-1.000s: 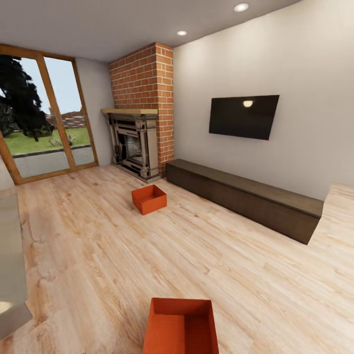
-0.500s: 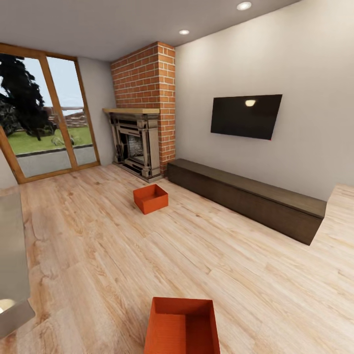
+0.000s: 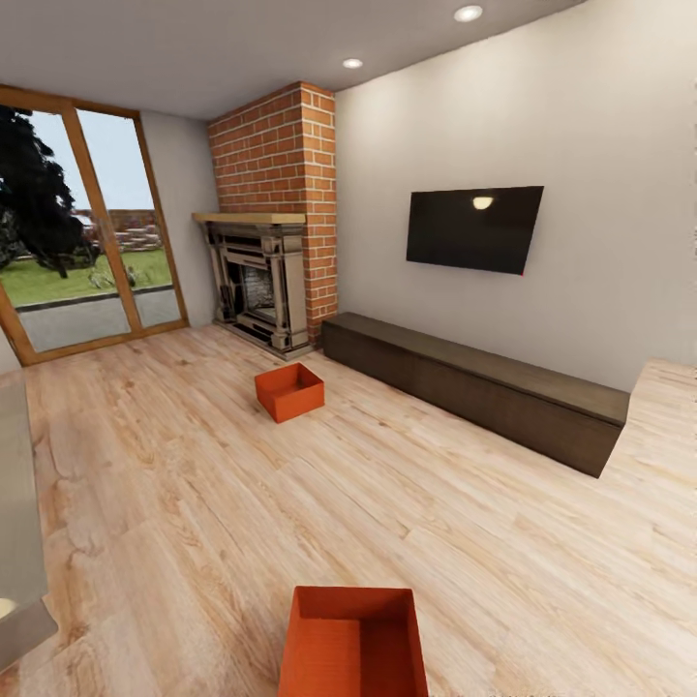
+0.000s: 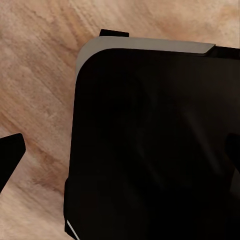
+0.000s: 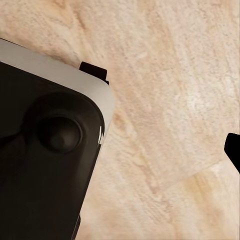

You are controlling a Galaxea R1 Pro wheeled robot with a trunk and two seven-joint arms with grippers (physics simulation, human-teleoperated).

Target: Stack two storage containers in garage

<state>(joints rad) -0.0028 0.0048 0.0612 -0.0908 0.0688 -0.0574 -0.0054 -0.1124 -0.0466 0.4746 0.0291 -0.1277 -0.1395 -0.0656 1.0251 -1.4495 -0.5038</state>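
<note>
Two orange-red storage containers stand open-topped on the living room's light wood floor (image 3: 194, 484) in the head view. The near container (image 3: 353, 644) lies at the picture's lower edge, just ahead of me. The far container (image 3: 288, 391) sits in front of the brick fireplace (image 3: 263, 286). In the left wrist view, my left gripper (image 4: 120, 157) hangs over my own dark base, one fingertip (image 4: 9, 159) far out at the edge. In the right wrist view, my right gripper (image 5: 120, 150) likewise shows one fingertip (image 5: 234, 150) at the edge. Both hold nothing.
A long dark low cabinet (image 3: 474, 387) runs along the right wall under the wall TV (image 3: 472, 228). Glass doors (image 3: 77, 242) fill the far left wall. A grey piece of furniture (image 3: 15, 513) stands at the left edge. Open floor separates the two containers.
The head view has swung slightly, shifting the whole room a little to the left. The containers lie where they were.
</note>
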